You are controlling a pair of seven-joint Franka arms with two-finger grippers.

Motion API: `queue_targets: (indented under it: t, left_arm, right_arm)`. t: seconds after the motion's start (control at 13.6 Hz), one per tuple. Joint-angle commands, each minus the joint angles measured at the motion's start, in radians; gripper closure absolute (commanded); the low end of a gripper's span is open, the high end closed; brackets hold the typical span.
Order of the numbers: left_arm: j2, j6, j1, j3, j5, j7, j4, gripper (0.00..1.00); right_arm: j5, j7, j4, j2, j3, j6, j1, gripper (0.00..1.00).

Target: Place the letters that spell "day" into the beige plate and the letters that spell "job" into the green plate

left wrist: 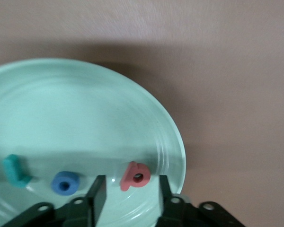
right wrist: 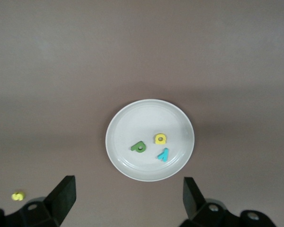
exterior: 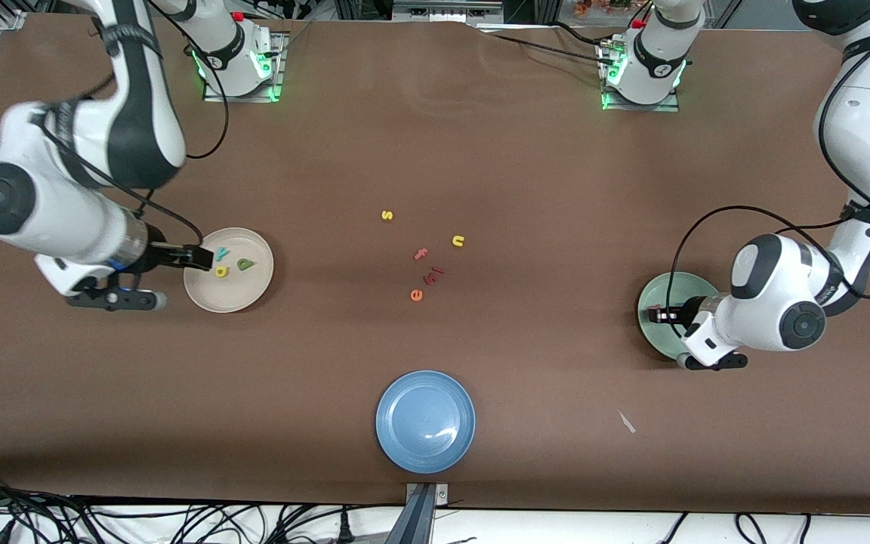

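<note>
Grippers first: left gripper [left wrist: 128,196] sat low over the green plate [left wrist: 61,104], jaws apart, pinkish-red b [left wrist: 135,175] lying loose between, beside blue o [left wrist: 65,182] & teal j [left wrist: 14,170]. Right gripper [right wrist: 128,195] stood wide, empty, above beige plate [right wrist: 118,123] w/ d, a, y in. Judged: final release; next, just lift clear.
</note>
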Motion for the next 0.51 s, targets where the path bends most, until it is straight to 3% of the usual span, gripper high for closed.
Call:
queue_targets:
  t: [0.0,0.15,0.29,0.44]
  left_arm:
    - [-0.141,-0.103,0.0,-0.017,0.016,-0.019,0.032,0.0]
    - [-0.251,-0.124,-0.005,-0.017,0.017,-0.018,0.032,0.0]
    - [-0.325,-0.126,-0.006,-0.02,0.015,-0.016,0.038,0.0]
    - [-0.354,-0.165,-0.006,-0.049,0.015,-0.018,0.093,0.0]
  right_arm:
    - [0.021,-0.019,0.091,-0.002,-0.029,-0.041,0.001,0.0]
    - [0.027,-0.021,0.102,-0.069,0.022,-0.033,-0.064,0.0]
    - [-0.005,-0.026,0.099,-0.134,0.182,-0.037,-0.228,0.0]
    - [-0.107,-0.024,0.044,-0.209,0.372,-0.083,-0.385,0.0]
